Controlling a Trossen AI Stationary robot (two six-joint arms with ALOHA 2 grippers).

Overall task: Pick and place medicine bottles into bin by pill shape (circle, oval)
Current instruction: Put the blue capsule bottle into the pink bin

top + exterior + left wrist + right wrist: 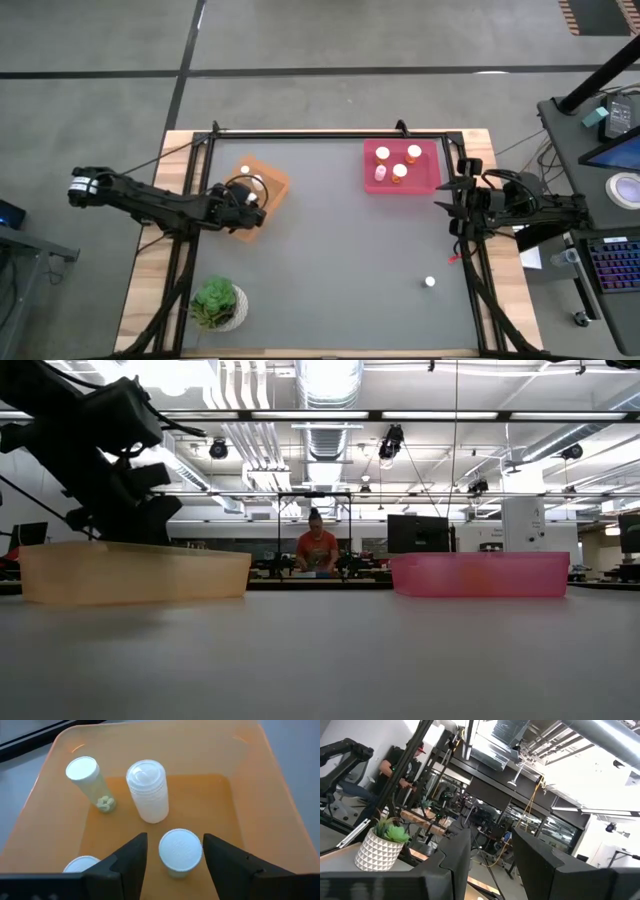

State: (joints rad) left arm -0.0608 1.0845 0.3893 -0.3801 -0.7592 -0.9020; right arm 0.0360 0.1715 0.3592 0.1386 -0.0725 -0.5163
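- Left gripper [173,857] is over the orange bin [260,815], fingers [131,857] spread with a white-capped bottle [180,851] standing upright directly between them. Clear gap on each side of the cap, so they straddle it without gripping. Reads as a bottle just set down in the bin.
- Just past the fingertips: an all-white bottle [147,790], and beside it a clear one [92,782] with pale pills showing at its base. Another white cap [82,865] sits outside one finger, near it.
- Key relation: the bottle's long axis is vertical, running up between the fingers. Straight lift is the safe exit; any sideways slide likely tips it.
- Next target, my call: the lone bottle [429,282] on the bench [330,250], well apart from both bins. It lies much nearer the right gripper [447,207] than the left.
- Right gripper is parked at the bench's edge beside the pink bin [432,180]. Fingers part open, nothing between them.
- Pink bin holds four bottles [397,163].
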